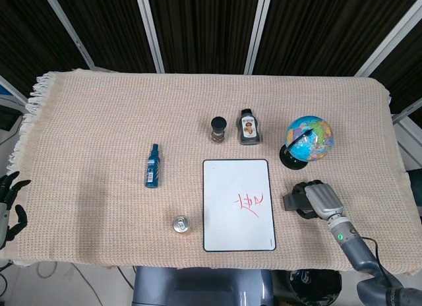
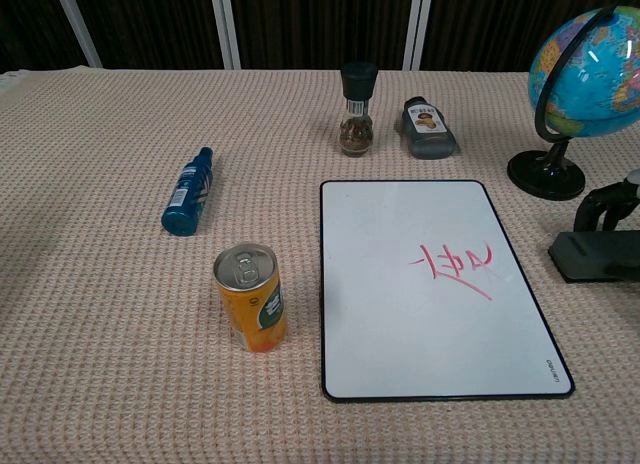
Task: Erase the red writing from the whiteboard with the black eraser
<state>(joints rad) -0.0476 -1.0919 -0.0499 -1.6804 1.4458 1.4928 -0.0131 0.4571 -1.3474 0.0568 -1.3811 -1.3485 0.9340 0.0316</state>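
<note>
Beside the right edge of the white rectangular black-framed whiteboard (image 1: 238,204), the flat black block eraser (image 2: 596,255) lies on the beige woven tablecloth (image 1: 99,121), just apart from the frame. The robot's right hand (image 1: 322,200) sits over the eraser with its fingers curled down at it, but whether they have closed on it cannot be told from either view. The left hand (image 1: 8,199) rests off the table's left edge, fingers apart and holding nothing. The red writing (image 2: 451,265) on the board's right half is untouched, so the step in hand looks like the grasp. Next, the eraser must be gripped firmly, lifted clear of the frame and carried left onto the marks, clear of the blue desk globe (image 1: 308,140) just behind
</note>
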